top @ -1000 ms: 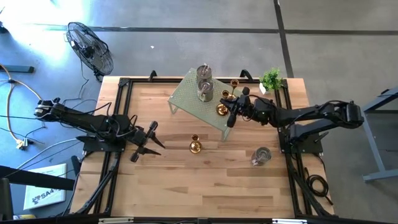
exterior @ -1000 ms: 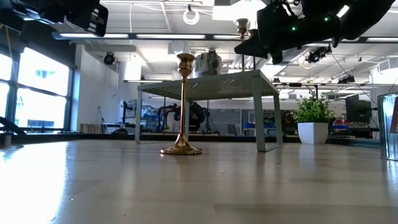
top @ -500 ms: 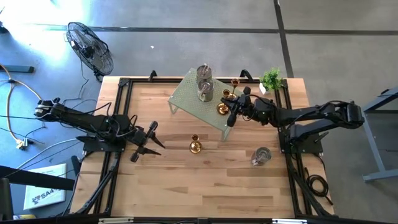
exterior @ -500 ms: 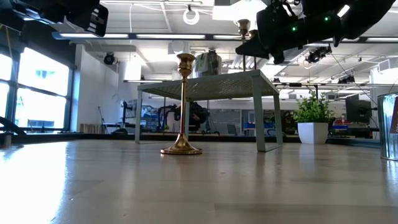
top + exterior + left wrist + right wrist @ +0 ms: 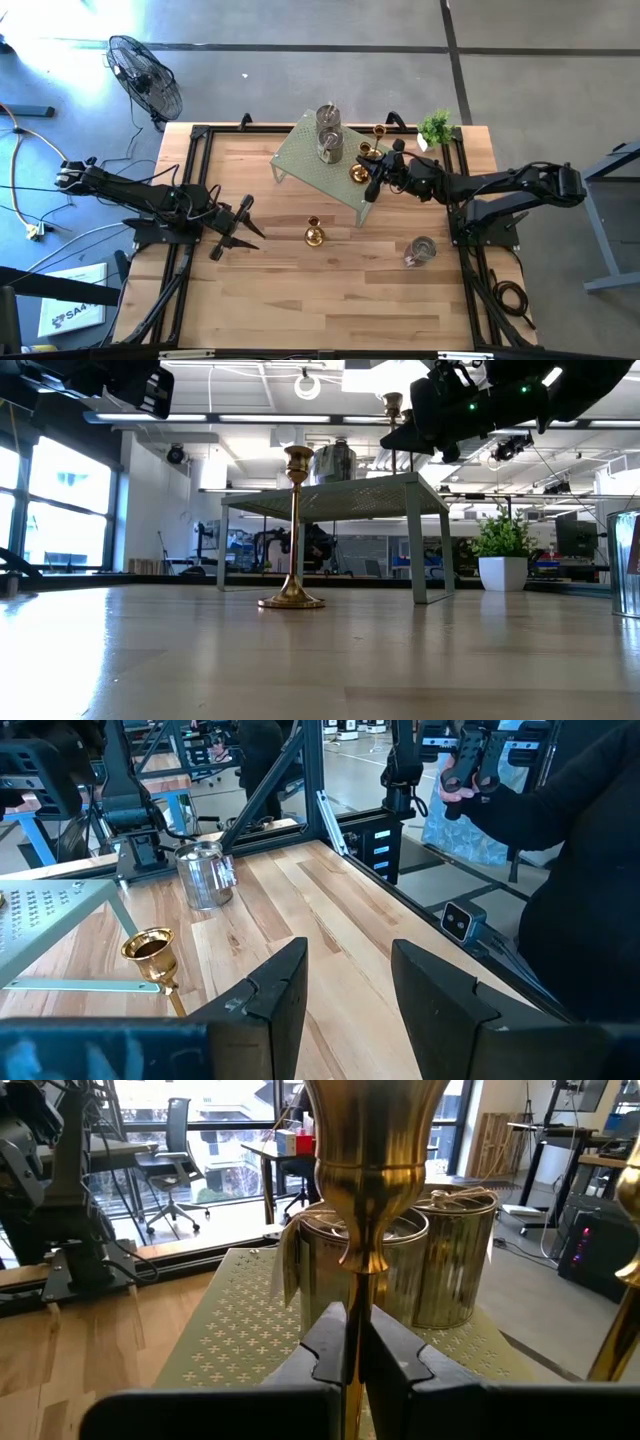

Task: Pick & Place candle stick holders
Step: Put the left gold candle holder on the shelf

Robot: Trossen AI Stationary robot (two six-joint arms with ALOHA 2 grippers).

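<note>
Two arms share the table, and nothing has visibly shifted over the last second: the same layout in every view, so the placing step looks paused rather than finished. At the left of the high view, the left gripper [image 5: 231, 231] hangs over bare wood, its fingers [image 5: 275, 995] parted with nothing between them; a person in dark clothing stands beyond the table edge in its wrist view. Near the centre, a gold candle stick holder [image 5: 314, 234] stands alone on the table, clear of the pale green perforated rack [image 5: 300, 160] just above it. Two grey-silver cups [image 5: 327, 135] stand close together on the rack's upper part. At the rack's right end the right gripper [image 5: 374, 180] is clamped on the thin stem of another gold holder [image 5: 372, 1170], holding it upright over the rack surface; I judge it ready to be set down and let go. One further gold holder stands right beside it, the likeliest thing to be knocked. The small potted plant [image 5: 435, 126] stands at the upper right corner, and one more grey-silver cup [image 5: 421, 249] waits on the wood at lower right.
</note>
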